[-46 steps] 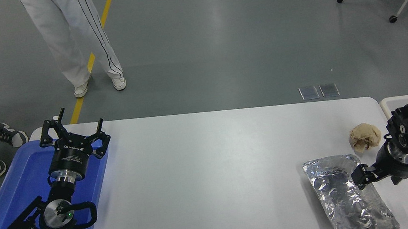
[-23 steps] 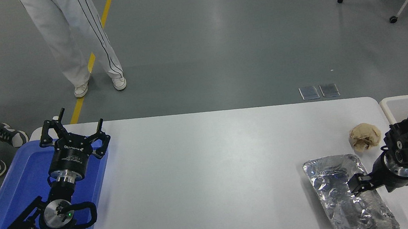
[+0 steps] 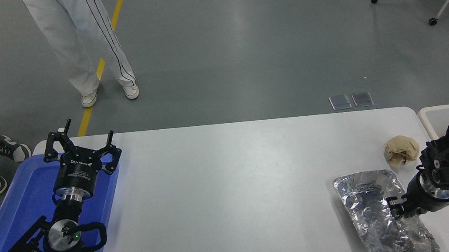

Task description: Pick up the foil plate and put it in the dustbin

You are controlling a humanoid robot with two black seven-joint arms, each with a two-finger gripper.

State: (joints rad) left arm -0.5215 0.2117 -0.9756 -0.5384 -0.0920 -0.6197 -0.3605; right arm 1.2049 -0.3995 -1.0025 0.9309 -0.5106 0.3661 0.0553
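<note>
The foil plate (image 3: 372, 210), shiny crinkled silver, lies flat near the table's front right corner. My right gripper (image 3: 396, 207) comes in from the right edge and sits low at the plate's right rim, jaws closed, one finger over the foil. The plate rests on the table, not lifted. The dustbin (image 3: 426, 116), with an off-white rim and beige inside, stands just off the table's right end, partly hidden behind my right arm. My left gripper (image 3: 78, 141) is parked open above the blue tray at the lower left.
A crumpled tan paper ball (image 3: 401, 150) lies just behind the plate, close to my right wrist. A flat blue tray (image 3: 20, 207) fills the left end of the white table (image 3: 233, 186). A person's legs (image 3: 81, 45) stand on the floor beyond the far edge.
My right gripper has moved lower at the plate's right rim. The plate and paper ball have stayed put. The left arm has not moved.
</note>
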